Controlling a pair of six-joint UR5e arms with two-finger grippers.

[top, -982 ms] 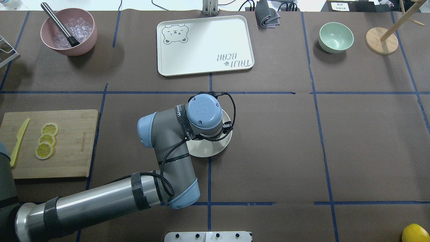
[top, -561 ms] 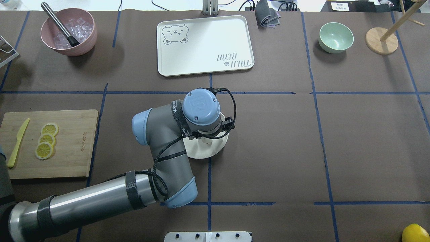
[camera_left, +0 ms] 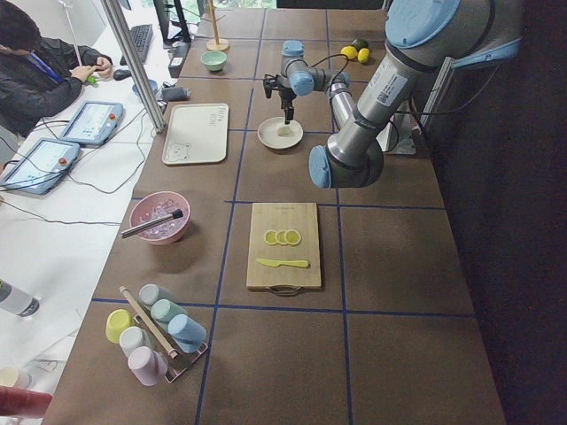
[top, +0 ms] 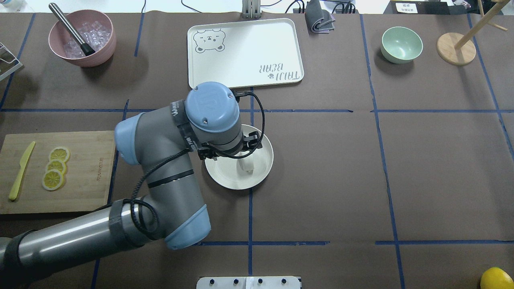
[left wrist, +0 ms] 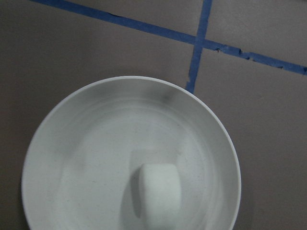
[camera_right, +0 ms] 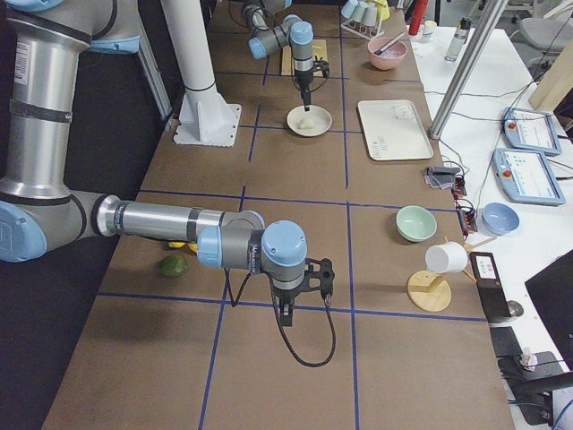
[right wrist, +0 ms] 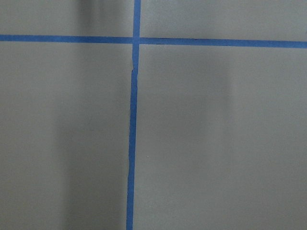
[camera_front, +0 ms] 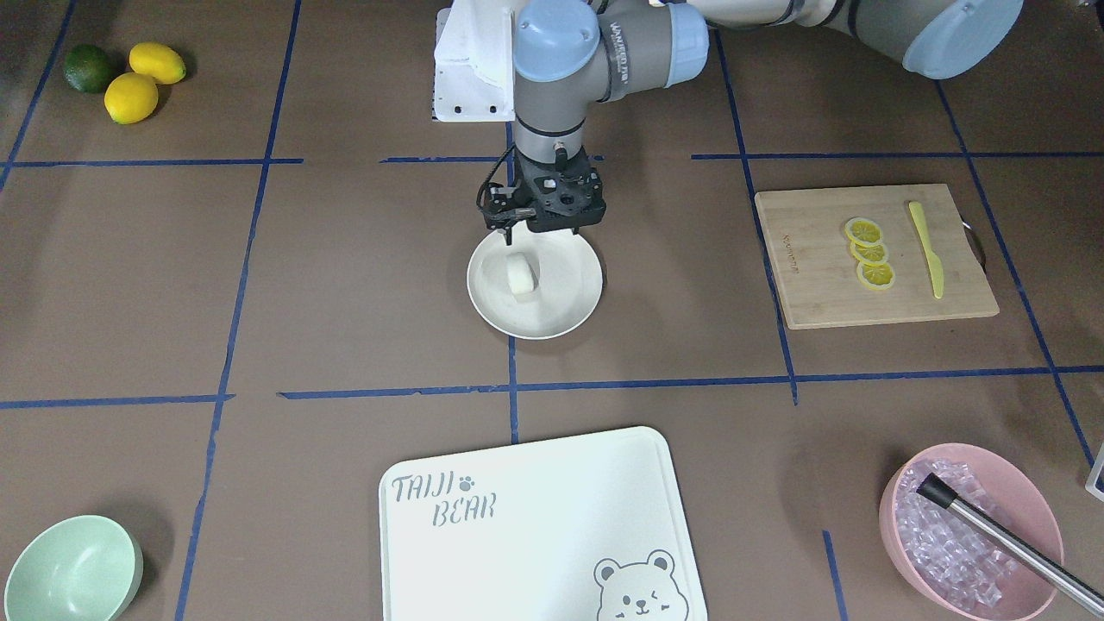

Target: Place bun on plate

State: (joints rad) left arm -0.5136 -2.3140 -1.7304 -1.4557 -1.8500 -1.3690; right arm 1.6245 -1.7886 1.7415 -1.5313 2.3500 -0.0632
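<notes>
Resting on plate point(camera_front: 565, 289), stubby white bun point(camera_front: 521, 274)

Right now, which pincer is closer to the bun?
Left. The left pincer hangs over the plate, close above the bun lying on it. The right pincer is far off, over bare table toward the robot's right end.

Robotics lab: tape-gridded table point(top: 441, 180), teach pendant point(camera_left: 89, 121), person point(camera_left: 35, 71) at side bench.
</notes>
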